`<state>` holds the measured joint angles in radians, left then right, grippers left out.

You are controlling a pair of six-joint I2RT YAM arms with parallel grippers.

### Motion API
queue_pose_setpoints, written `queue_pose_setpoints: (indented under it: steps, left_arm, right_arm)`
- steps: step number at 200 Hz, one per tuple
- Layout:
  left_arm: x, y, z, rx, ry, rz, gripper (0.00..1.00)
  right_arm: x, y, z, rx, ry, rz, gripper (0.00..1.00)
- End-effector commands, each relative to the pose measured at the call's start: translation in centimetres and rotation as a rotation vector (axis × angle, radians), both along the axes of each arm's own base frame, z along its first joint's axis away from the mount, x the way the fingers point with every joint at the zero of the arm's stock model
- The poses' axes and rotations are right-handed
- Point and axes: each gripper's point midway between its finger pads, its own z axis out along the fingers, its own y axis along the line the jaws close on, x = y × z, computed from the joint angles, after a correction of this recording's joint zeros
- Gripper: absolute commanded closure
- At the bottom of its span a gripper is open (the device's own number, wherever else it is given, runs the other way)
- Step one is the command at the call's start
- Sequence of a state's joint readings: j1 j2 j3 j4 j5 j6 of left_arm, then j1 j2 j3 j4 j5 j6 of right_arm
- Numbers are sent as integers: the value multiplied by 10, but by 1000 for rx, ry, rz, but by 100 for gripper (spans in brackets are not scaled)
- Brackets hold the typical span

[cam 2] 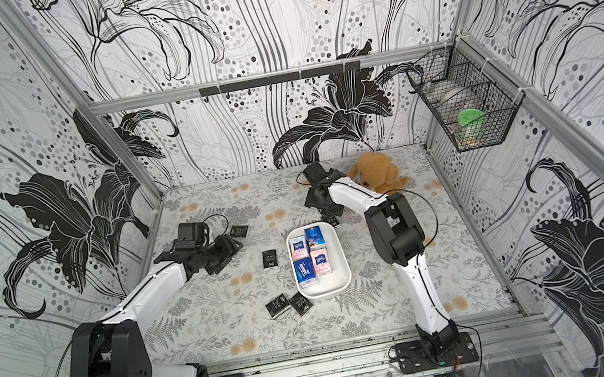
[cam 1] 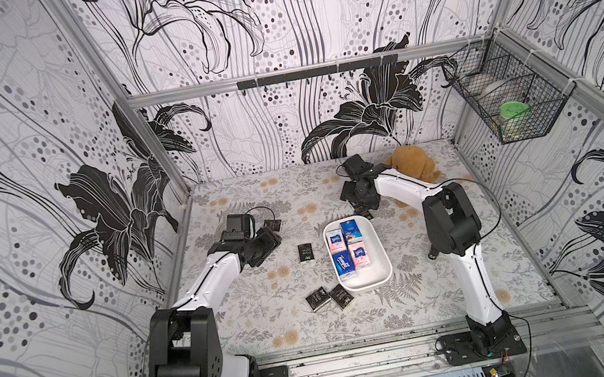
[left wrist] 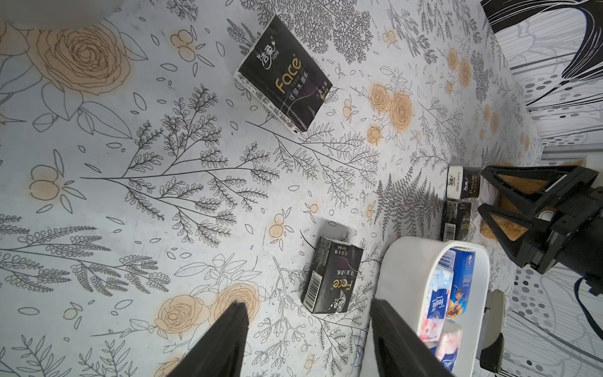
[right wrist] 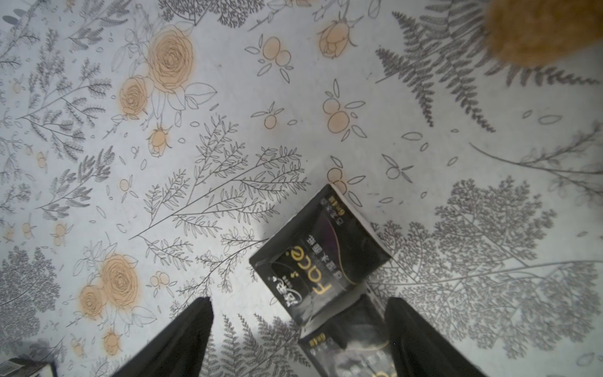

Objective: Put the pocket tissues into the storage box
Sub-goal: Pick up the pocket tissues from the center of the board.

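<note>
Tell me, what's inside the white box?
Blue and pink tissue packs lie flat inside the white box, filling one side; the other side is bare. Anything underneath the packs is covered, so I cannot tell.

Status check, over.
Left gripper open, empty; right gripper open, empty. Box holds four packets; six black packets on table. Bear at back, not blocking.

The box [cam 1: 367, 281] is smooth white plastic with a soft sheen. The black tissue packets [left wrist: 284, 73] are wrapped in glossy film. The table cover [cam 1: 258, 331] looks matt and printed, the teddy bear [cam 1: 414, 165] is fuzzy plush, and the basket [cam 1: 508, 107] is thin black metal wire.
</note>
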<state>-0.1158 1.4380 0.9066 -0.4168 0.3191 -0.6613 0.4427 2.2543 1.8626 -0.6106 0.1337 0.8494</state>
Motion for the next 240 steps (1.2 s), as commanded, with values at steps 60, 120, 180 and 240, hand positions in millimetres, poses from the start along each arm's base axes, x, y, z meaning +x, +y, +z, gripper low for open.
queue_pose_setpoints:
  steps: [60, 120, 180, 240]
  left_arm:
    - [2, 0, -3, -13, -14, 0, 36]
    - [2, 0, -1, -13, -13, -1, 35]
    - [1, 1, 0, -11, -14, 3, 36]
    - [0, -7, 10, -52, -25, -13, 36]
  right_arm:
    - [3, -5, -48, -6, 85, -58, 14]
    - [22, -11, -53, -39, 79, -46, 36]
    - [39, -1, -9, -24, -43, 47, 60]
    - [40, -1, 83, -66, -210, 199, 62]
